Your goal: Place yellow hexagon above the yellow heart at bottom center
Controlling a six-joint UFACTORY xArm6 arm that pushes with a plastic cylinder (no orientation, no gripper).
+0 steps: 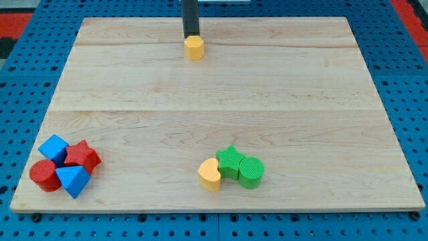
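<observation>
You have no pincer on this rig, so nothing is open or holding; your tool is the rod, and my tip (191, 35) sits at the view's top, touching or just beside the upper edge of the yellow hexagon (194, 47). That hexagon lies near the table's (301, 94) top edge, well apart from the yellow heart (209, 175) at bottom centre. The heart touches the green star (231, 161), with a green cylinder (251, 172) beside it. You appear to be at the start of the push. Next, judge a long, straight drive toward the view's bottom, slightly rightward, stopping short of the heart.
</observation>
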